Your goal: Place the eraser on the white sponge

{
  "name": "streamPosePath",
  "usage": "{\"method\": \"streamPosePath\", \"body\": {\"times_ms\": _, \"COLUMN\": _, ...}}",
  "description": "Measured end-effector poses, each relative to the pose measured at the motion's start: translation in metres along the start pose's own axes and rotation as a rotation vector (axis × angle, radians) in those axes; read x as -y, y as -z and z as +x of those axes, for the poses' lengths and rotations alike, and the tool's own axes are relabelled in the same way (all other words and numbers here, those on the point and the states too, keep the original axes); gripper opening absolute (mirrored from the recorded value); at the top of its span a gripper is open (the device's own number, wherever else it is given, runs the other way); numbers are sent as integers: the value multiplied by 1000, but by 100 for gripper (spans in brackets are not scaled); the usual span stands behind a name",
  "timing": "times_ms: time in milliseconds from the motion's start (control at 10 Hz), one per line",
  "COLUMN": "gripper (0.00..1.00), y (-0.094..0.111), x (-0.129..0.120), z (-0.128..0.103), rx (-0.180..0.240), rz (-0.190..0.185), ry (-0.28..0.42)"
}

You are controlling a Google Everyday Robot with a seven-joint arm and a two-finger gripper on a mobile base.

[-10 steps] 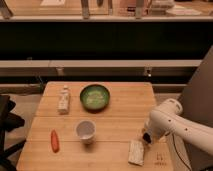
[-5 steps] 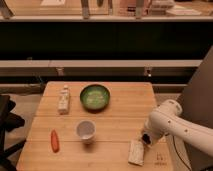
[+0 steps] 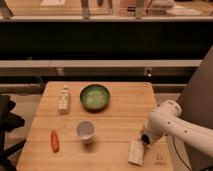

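The gripper (image 3: 145, 140), grip indeterminable, is recorded just beside one white sponge (image 3: 136, 152); left of it, the table (image 3: 120, 117) carries one cup (image 3: 85, 130), one green bowl (image 3: 95, 96), one orange item (image 3: 54, 140) and one pale bottle (image 3: 63, 99).

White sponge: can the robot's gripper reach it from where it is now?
Probably yes. The gripper hovers right beside the white sponge's far end, and nothing stands between them. The white cup sits well away, farther across the table.
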Motion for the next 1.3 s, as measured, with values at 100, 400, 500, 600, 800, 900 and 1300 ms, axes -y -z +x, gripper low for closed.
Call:
{"method": "streamPosePath", "body": {"times_ms": 100, "gripper": 16, "y": 0, "x": 0, "z": -1, "rx": 0, "rz": 1, "ry": 7}}
{"method": "streamPosePath", "body": {"times_ms": 400, "gripper": 16, "y": 0, "x": 1, "z": -2, "rx": 2, "rz": 5, "ry": 23}}
{"method": "streamPosePath", "body": {"times_ms": 500, "gripper": 16, "y": 0, "x": 2, "z": -3, "rx": 3, "rz": 6, "ry": 28}}
{"method": "streamPosePath", "body": {"times_ms": 600, "gripper": 16, "y": 0, "x": 2, "z": -4, "rx": 4, "rz": 7, "ry": 34}}
{"method": "streamPosePath", "body": {"times_ms": 800, "gripper": 22, "y": -1, "x": 3, "z": -5, "rx": 6, "rz": 9, "ry": 45}}
{"method": "streamPosePath", "body": {"times_ms": 900, "gripper": 24, "y": -1, "x": 4, "z": -5, "rx": 7, "rz": 10, "ry": 49}}
{"method": "streamPosePath", "body": {"times_ms": 1300, "gripper": 28, "y": -1, "x": 6, "z": -8, "rx": 10, "rz": 16, "ry": 71}}
